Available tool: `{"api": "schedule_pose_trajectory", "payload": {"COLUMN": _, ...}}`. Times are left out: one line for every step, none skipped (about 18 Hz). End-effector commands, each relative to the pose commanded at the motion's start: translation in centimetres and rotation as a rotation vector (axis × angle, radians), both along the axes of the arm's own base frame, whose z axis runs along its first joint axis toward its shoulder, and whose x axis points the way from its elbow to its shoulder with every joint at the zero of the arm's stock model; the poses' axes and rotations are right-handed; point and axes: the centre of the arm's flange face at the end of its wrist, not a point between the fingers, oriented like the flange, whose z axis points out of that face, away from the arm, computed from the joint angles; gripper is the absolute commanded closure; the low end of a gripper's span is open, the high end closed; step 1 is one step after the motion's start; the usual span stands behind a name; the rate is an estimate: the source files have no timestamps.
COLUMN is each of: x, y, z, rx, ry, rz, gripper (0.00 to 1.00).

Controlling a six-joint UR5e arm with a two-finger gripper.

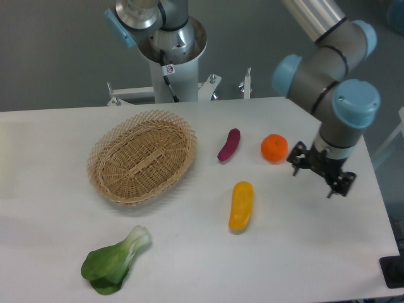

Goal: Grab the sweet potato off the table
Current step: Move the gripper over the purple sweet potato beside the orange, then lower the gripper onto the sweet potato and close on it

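The sweet potato [228,144] lies on the table [303,240], beside the basket [142,156]. The gripper [320,169] hangs right of the orange fruit [274,148]; its fingers are wide open.

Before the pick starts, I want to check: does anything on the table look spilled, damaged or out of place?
Nothing stands out. The sweet potato, orange, yellow vegetable, greens and basket lie whole and apart on the table. The gripper holds nothing.

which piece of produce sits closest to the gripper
The round orange fruit, just left of the gripper; the sweet potato and yellow vegetable lie farther off.
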Motion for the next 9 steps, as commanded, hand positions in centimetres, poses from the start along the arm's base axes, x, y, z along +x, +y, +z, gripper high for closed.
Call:
{"api": "schedule_pose_trajectory", "payload": {"x": 1.5, "y": -0.1, "z": -0.5, "rx": -0.010, "ry": -0.017, "rz": -0.011, "gripper": 0.00}}
{"api": "schedule_pose_trajectory", "payload": {"x": 2.8, "y": -0.5, "z": -1.2, "rx": -0.019, "ry": -0.035, "rz": -0.015, "gripper": 0.00}}
{"api": "schedule_pose_trajectory", "payload": {"x": 3.8, "y": -0.7, "z": -1.6, "rx": -0.023, "ry": -0.048, "rz": -0.020, "gripper": 0.00}}
{"api": "schedule_pose_trajectory", "payload": {"x": 6.2, "y": -1.0, "z": -2.7, "rx": -0.037, "ry": -0.079, "rz": -0.035, "gripper": 0.00}}
{"api": "schedule_pose_trajectory", "payload": {"x": 7.4, "y": -1.2, "z": -3.5, "rx": -0.047, "ry": -0.098, "rz": -0.040, "gripper": 0.00}}
{"api": "schedule_pose_trajectory", "payload": {"x": 7.9, "y": -1.3, "z": -4.0, "rx": -0.055, "ry": -0.108, "rz": -0.038, "gripper": 0.00}}
{"api": "schedule_pose_trajectory", "payload": {"x": 8.4, "y": -1.5, "z": -4.6, "rx": -0.062, "ry": -0.122, "rz": -0.041, "gripper": 0.00}}
{"api": "schedule_pose_trajectory", "payload": {"x": 8.7, "y": -1.5, "z": -4.9, "rx": -0.066, "ry": -0.129, "rz": -0.040, "gripper": 0.00}}
{"api": "schedule_pose_trajectory", "payload": {"x": 9.0, "y": -1.7, "z": -5.3, "rx": -0.071, "ry": -0.138, "rz": -0.038, "gripper": 0.00}}
